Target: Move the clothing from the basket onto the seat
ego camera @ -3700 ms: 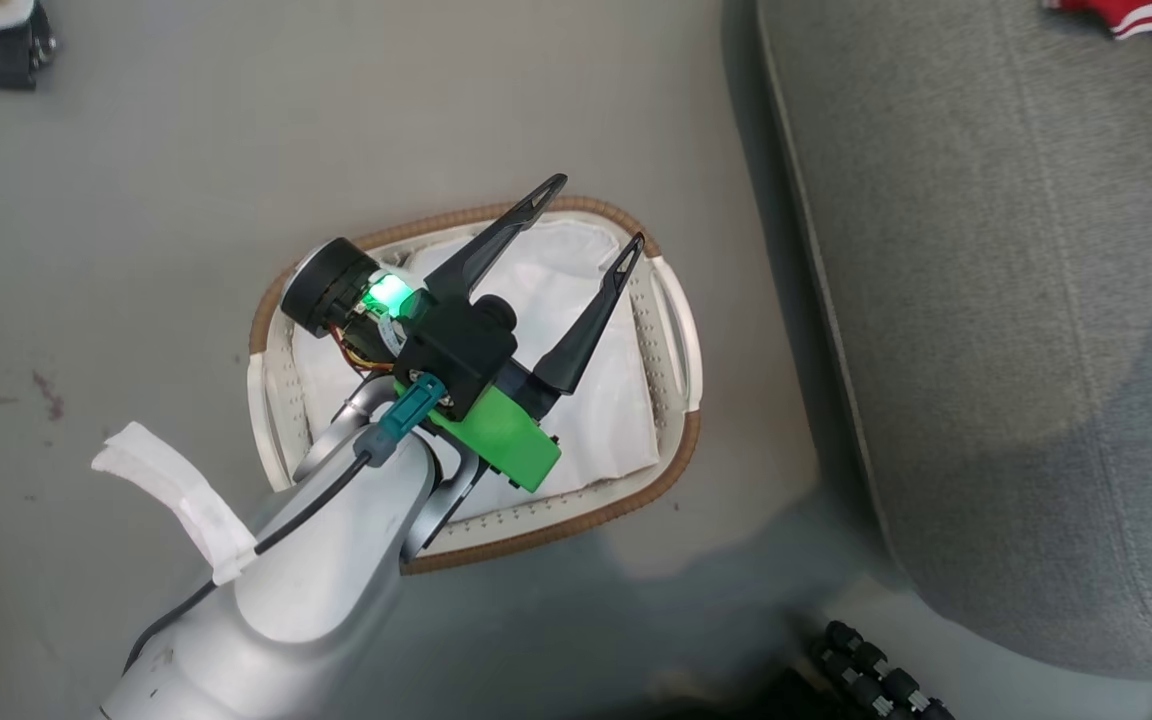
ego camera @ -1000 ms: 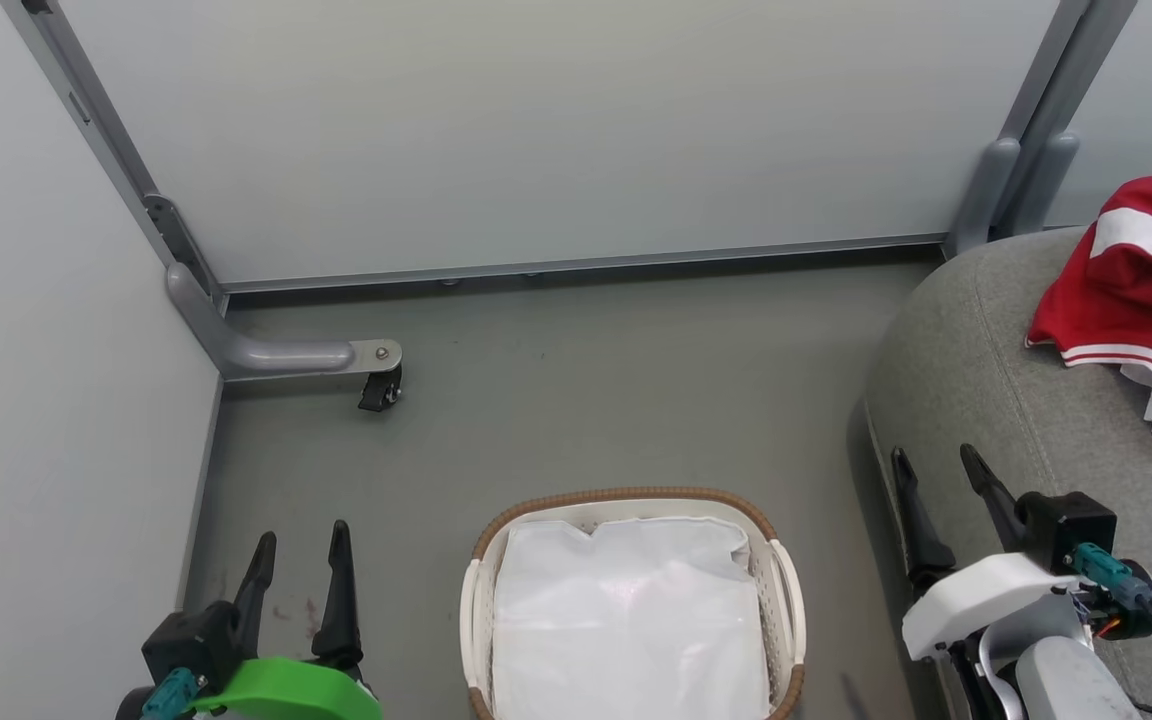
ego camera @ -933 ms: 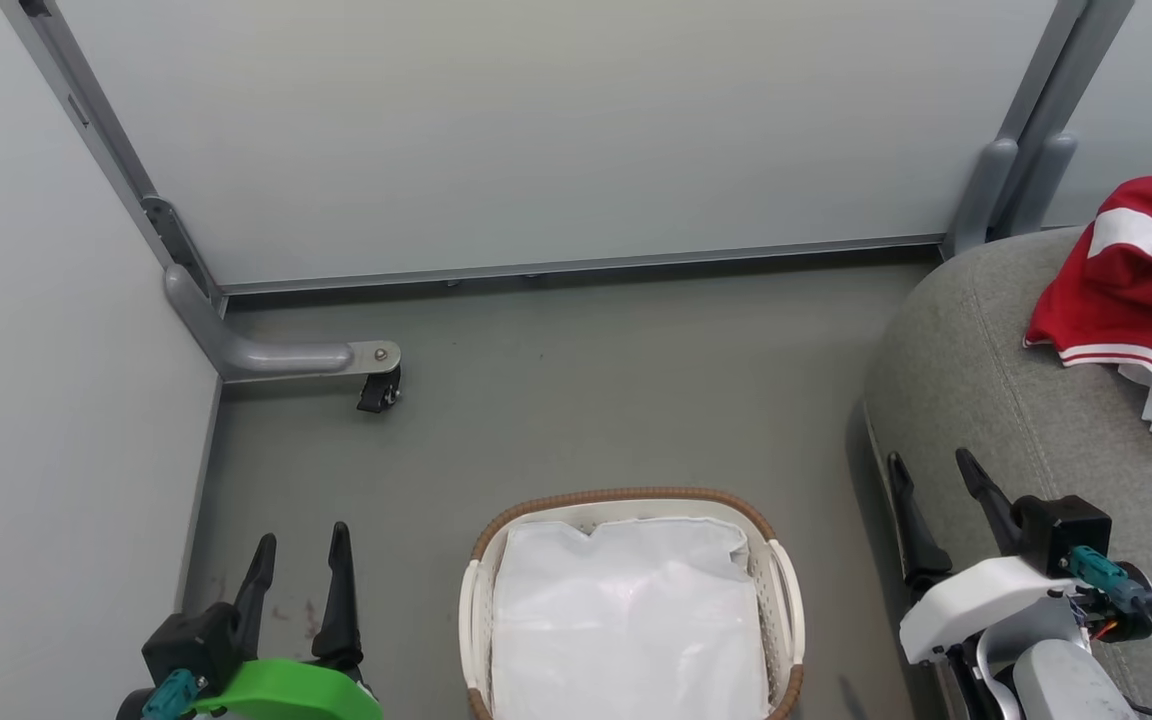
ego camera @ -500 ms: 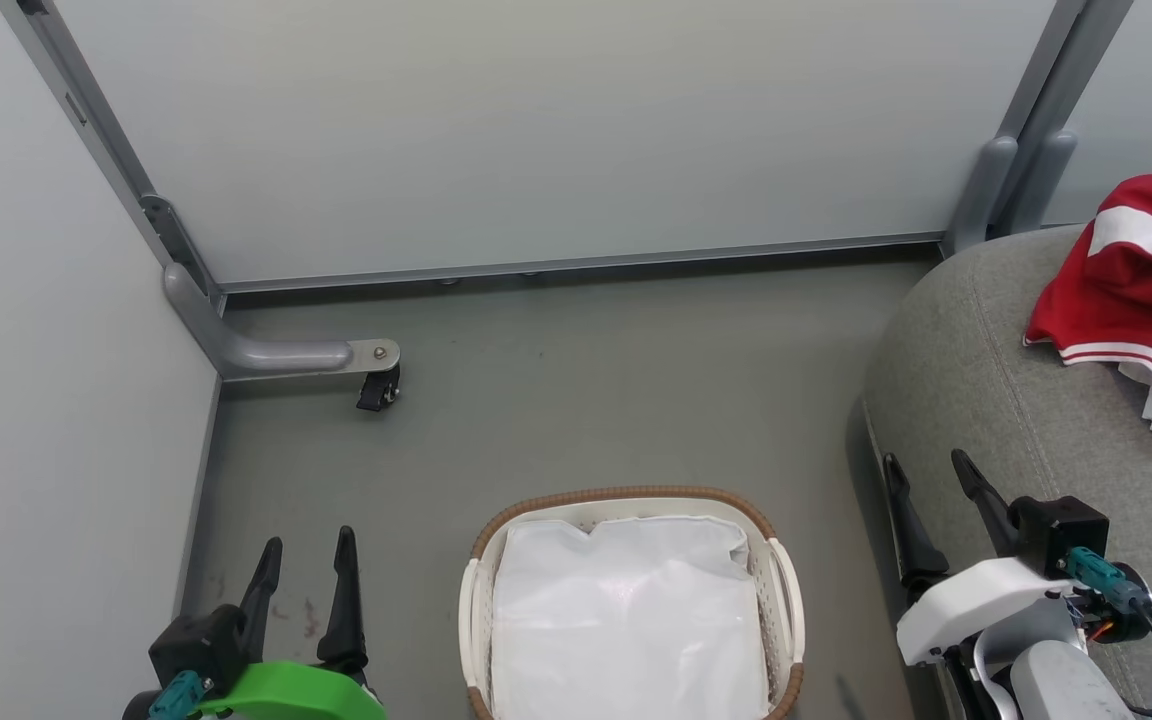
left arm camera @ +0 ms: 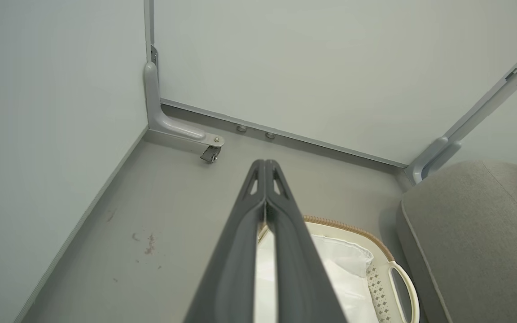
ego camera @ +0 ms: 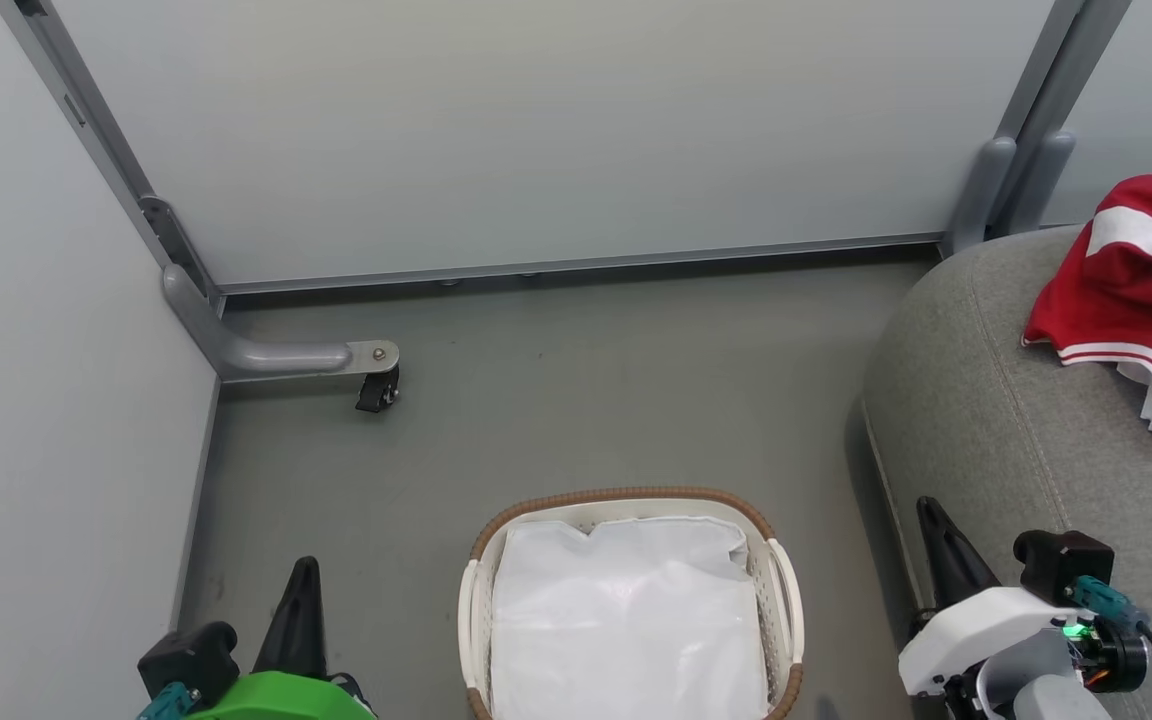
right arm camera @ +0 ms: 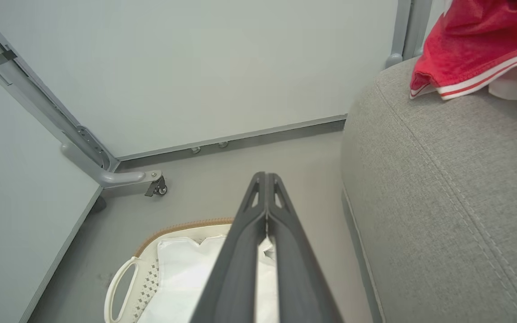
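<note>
Clenched and empty, the left hand point(ego camera: 305, 575) sits at the near left, its two dark fingers pressed together into a single point above the floor point(ego camera: 556, 400), just left of the basket point(ego camera: 626, 495). At the near right the right hand point(ego camera: 928, 510) is closed the same way, fingers flat against each other with nothing between them. It hangs close to the left edge of the seat point(ego camera: 1016, 420).

The clothing point(ego camera: 1126, 290) lies on the seat's far right part. It is a crumpled bright red heap with one broad white band across the top and thin white stripes along its near hem, and the picture's right edge cuts it off. In the right wrist view, white fabric point(right arm camera: 512, 92) shows under that striped hem. The seat is grey, with a rounded left end and stitched seams running along it, and it stands on the floor to the right of the basket, with a strip of floor between them.

The basket stands on the floor at the near centre, between the two hands. Its brown woven rim curves around the far side, and a white handle shows on each side. A white sheet point(ego camera: 626, 610) lies inside, spread over the bottom from wall to wall.

Beyond the basket the grey floor runs to pale wall panels point(ego camera: 536, 130) on the far and left sides. A grey metal foot point(ego camera: 266, 355) with a small black caster point(ego camera: 376, 392) stands at the far left corner.
</note>
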